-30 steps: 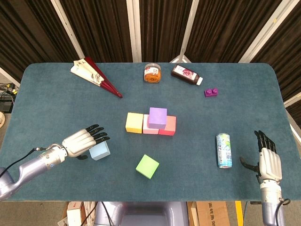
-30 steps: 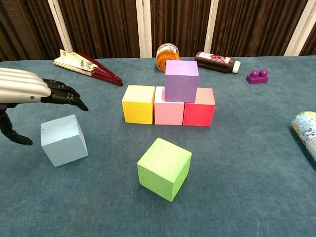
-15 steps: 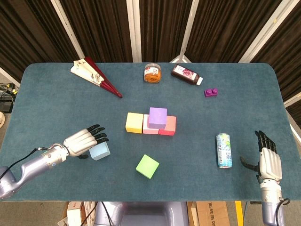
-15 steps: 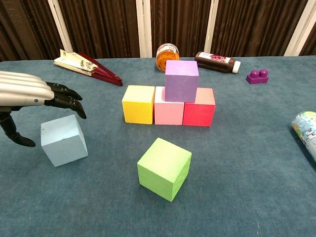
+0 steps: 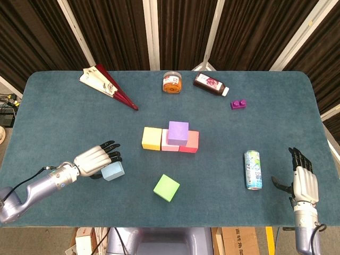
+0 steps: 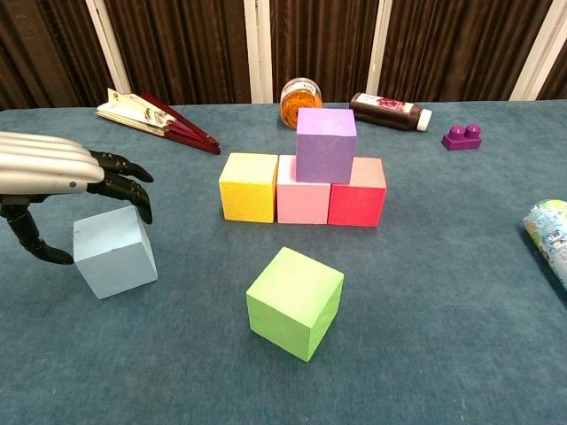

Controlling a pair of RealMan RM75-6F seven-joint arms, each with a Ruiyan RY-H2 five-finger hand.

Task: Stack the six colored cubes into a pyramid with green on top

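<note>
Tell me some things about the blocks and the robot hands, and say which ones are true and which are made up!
1. The purple cube sits on top of the pink cube and the red cube. True.
2. The green cube is on top of the pyramid. False: it lies alone on the table, in front of the row.
3. The left hand is above the light blue cube. True.
4. The right hand holds the drink can. False: the can lies on the table, apart from that hand.
5. The yellow cube stands at the row's left end. True.
</note>
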